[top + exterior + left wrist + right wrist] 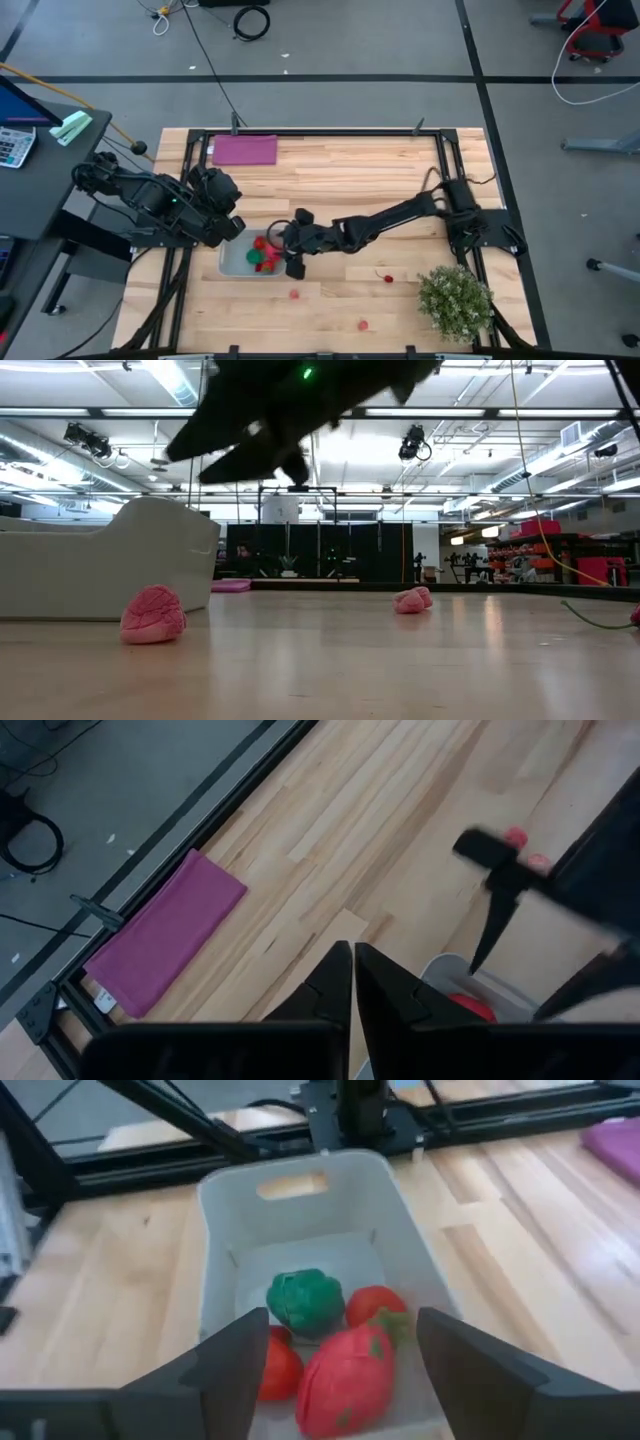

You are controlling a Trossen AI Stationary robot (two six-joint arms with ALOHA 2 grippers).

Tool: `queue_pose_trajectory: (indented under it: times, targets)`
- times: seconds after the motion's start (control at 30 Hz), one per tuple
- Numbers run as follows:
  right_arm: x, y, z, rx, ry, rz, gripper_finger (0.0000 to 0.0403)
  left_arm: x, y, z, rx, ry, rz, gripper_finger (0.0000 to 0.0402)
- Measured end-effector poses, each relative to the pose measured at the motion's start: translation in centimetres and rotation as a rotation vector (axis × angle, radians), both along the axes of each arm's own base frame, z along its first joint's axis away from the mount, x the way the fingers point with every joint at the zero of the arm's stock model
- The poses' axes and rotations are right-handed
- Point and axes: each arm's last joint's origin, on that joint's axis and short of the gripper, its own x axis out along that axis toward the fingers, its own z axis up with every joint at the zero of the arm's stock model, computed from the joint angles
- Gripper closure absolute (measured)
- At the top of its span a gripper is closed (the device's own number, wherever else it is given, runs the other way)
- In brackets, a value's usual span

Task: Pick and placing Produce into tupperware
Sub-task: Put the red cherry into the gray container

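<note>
The tupperware (231,263) is a translucent grey-white container on the table, between the two arms. Inside it lie a green piece (305,1302), a round red piece (372,1304), a red strawberry-like piece (345,1376) and another red piece (277,1365). My right gripper (342,1322) hovers open above the tupperware (300,1185), its fingers on either side of the strawberry-like piece without touching it. My left gripper (353,965) is shut on nothing, just beyond the tupperware's left end (231,226). Loose produce rests on the wood: a pink piece (295,293), a red one (388,278), another pink one (362,324).
A purple mat (244,150) lies flat near the far edge. A bushy pale-green plant (455,300) stands at the near right corner. In the low view, two pink pieces (153,615) (411,600) sit on the boards beside the tupperware (100,560).
</note>
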Motion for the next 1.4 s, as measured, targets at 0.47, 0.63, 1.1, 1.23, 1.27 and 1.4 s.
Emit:
queue_pose_trajectory:
  times: [0.47, 0.63, 1.1, 1.23, 1.27, 1.4]
  targets:
    - [-10.8, 1.9, 7.4, -0.023, 0.497, -0.141, 0.0165, 0.0, 0.0, 0.0, 0.0, 0.0, 0.001, 0.0381]
    - [-12.5, 4.4, 7.0, -0.077, 0.514, -0.226, 0.0165, 0.0, 0.0, 0.0, 0.0, 0.0, 0.001, 0.038]
    - [-19.4, 8.7, -0.9, -0.038, 0.645, -0.364, 0.0165, 0.0, 0.0, 0.0, 0.003, 0.004, -0.003, 0.0383]
    - [-20.8, 8.5, -2.6, -0.02, 0.666, -0.433, 0.0165, 0.0, 0.0, 0.0, 0.004, 0.005, -0.004, 0.0383]
    - [-21.0, 8.4, -2.9, -0.025, 0.676, -0.434, 0.0165, 0.0, 0.0, 0.0, 0.004, 0.005, -0.004, 0.0384]
    - [-21.7, 8.4, -3.7, 0.017, 0.744, -0.429, 0.0165, 0.0, 0.0, 0.0, 0.004, 0.005, -0.005, 0.0391]
